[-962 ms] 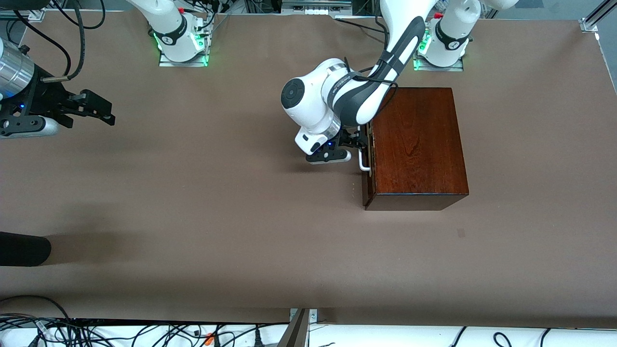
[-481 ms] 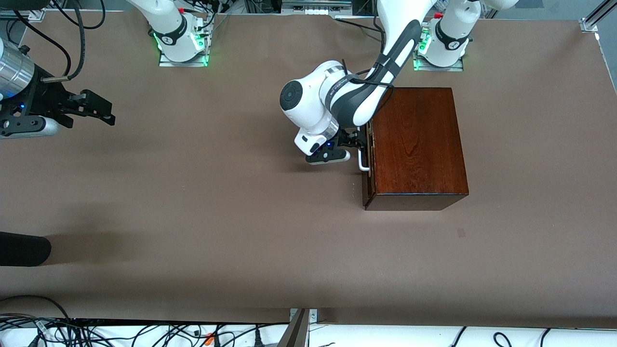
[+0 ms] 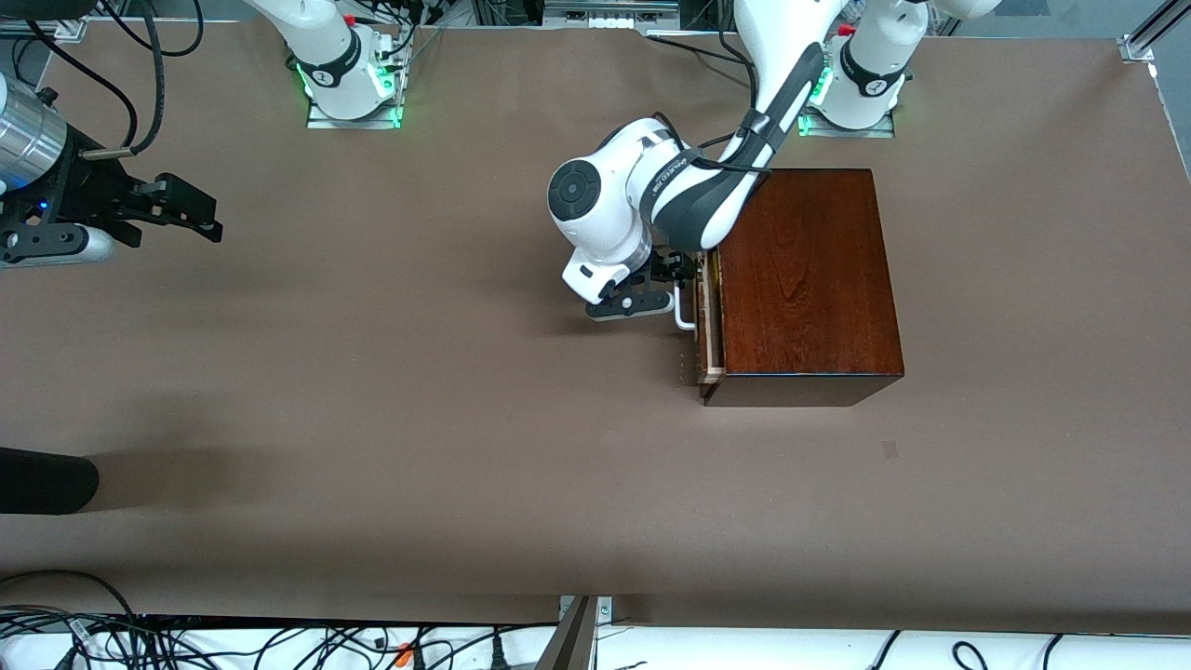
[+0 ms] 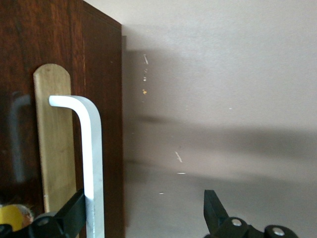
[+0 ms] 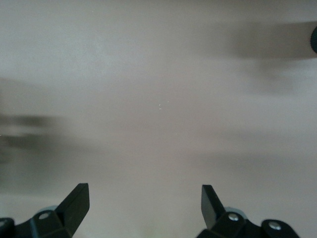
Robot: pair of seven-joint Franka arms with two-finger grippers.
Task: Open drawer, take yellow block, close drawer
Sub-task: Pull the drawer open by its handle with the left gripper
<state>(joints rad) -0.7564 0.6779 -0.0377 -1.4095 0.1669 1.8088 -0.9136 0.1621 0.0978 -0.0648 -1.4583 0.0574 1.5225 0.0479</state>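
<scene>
The left claw [image 3: 677, 279] stands open at the drawer [image 3: 709, 321], one finger [image 4: 74, 213] against the white handle [image 3: 684, 312], the other clear of it. The drawer is pulled slightly out of the mahogany box [image 3: 805, 279], its pale wood edge showing. A bit of the yellow block [image 4: 11, 216] shows in the left wrist view. The right claw [image 3: 200, 214] waits open above the brown surface [image 3: 419, 419] at the right arm's end.
</scene>
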